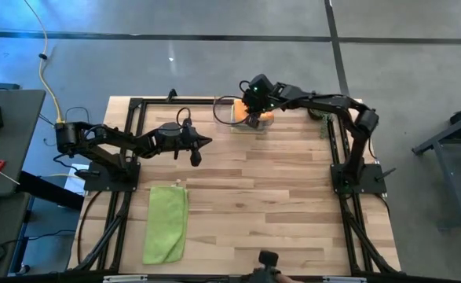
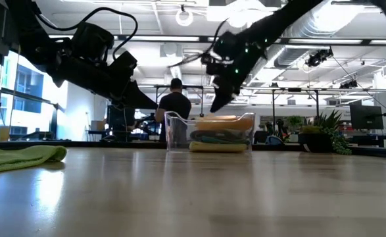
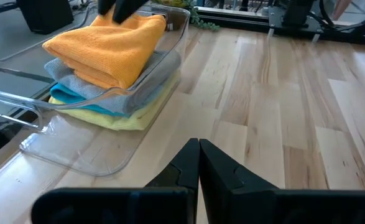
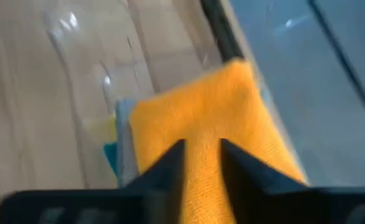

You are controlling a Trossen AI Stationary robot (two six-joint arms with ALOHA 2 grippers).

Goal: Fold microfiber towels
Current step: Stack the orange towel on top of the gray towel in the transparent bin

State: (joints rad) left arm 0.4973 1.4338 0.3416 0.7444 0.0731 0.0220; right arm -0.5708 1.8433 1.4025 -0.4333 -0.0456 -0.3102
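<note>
A clear plastic bin [image 1: 250, 124] at the table's far middle holds a stack of folded towels: orange [image 3: 107, 46] on top, then grey [image 3: 76, 81], teal [image 3: 92, 102] and yellow [image 3: 117, 118]. My right gripper [image 4: 201, 155] hangs just above the orange towel [image 4: 201, 106], fingers a little apart and pointing down; it also shows in the low view [image 2: 217, 102] over the bin's rim. The lime green towel [image 1: 166, 224] lies folded on the table at the near left. My left gripper [image 3: 199, 155] is shut and empty, left of the bin [image 3: 76, 149], above the table.
Bare wooden tabletop [image 1: 277, 204] spreads between the bin and the near edge, right of the lime green towel. Black frame rails [image 1: 336, 141] run along the table's sides. A person [image 2: 175, 105] stands in the room beyond the table.
</note>
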